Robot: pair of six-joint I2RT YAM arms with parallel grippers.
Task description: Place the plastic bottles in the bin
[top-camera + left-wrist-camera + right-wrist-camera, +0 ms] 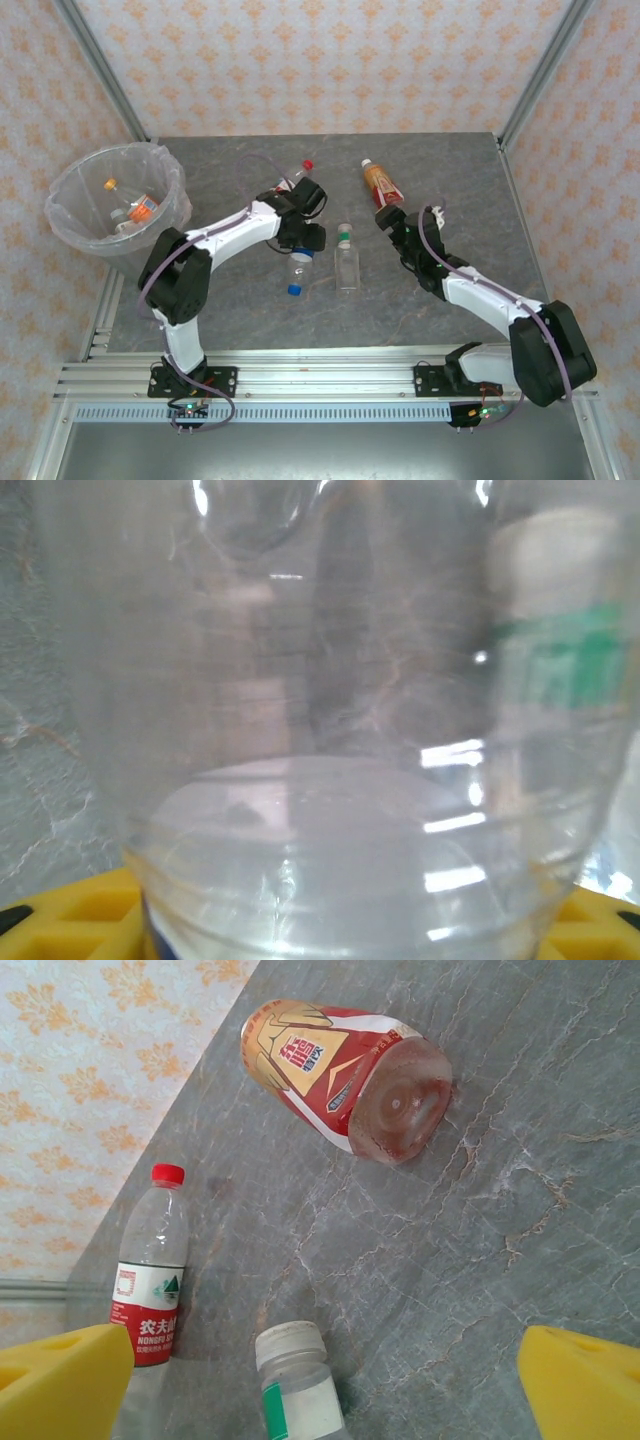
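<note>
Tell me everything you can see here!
Round translucent bin with clear bag: one, far left.
Small bottles inside it: at least two, orange cap and label.
Clear red-capped, red-labelled plastic bottle: one, lying near the back.
Red-and-orange labelled bottle: one, lying right of centre, near the back.
Clear white-capped, green-banded bottle: one, table middle.
Clear blue-capped bottle: one, between left jaws.
Grey marbled table: one.
Left gripper: jaws around blue-capped bottle.
Right gripper: jaws open, empty.
</note>
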